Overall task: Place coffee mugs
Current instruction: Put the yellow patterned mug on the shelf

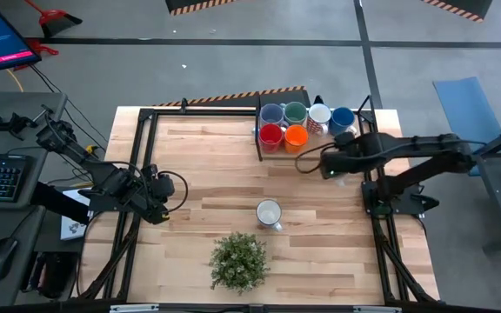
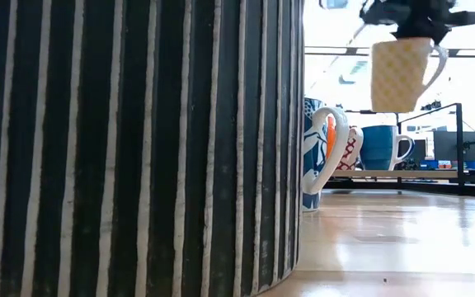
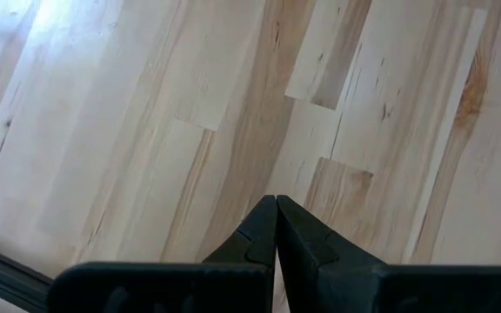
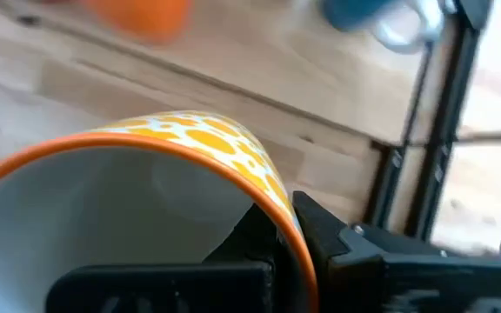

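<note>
I see the right gripper (image 4: 285, 230) pinching a yellow-patterned mug (image 4: 146, 209) by its rim — lifted above the table (image 1: 207, 165). Left gripper (image 3: 275, 228) pressed together, empty.

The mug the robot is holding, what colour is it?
Cream mug with orange-yellow spots, orange rim; right wrist view.

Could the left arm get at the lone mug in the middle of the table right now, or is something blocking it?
Probably yes. The left gripper sits shut and empty over bare table with open wood between it and the white mug. The potted plant stands nearer the front edge, out of that path; the jaws must open first.
</note>
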Controlling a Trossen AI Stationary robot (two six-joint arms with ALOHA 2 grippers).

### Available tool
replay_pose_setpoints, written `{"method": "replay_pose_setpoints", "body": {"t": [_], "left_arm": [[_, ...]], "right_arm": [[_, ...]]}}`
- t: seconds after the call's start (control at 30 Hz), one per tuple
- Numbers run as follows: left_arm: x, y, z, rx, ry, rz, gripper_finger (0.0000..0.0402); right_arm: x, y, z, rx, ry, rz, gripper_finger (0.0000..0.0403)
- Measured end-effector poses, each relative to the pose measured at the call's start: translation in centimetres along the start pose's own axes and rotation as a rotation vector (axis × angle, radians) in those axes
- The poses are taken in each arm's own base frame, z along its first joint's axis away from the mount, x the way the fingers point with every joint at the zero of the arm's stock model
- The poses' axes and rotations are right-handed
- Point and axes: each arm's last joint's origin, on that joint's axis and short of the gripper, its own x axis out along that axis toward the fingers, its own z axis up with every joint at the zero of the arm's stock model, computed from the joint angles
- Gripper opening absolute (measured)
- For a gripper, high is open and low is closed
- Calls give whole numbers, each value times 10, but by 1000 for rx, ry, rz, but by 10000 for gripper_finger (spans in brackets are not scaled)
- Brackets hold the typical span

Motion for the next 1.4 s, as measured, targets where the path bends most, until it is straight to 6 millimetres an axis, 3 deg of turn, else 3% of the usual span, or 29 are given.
{"method": "replay_pose_setpoints", "body": {"t": [0.3,0.77,1.0,1.4], "left_arm": [[0,0,0,-2,-3,-4,0],[0,-2,2,-18,-15,-18,0],[0,-2,2,-22,-17,-21,0],[0,-2,2,-22,-12,-26,0]], "right_arm": [[35,-36,19,60,60,-133,0],[61,-59,56,43,53,-176,0],[98,-59,50,76,102,-155,0],[117,-68,46,71,109,-203,0]]}}
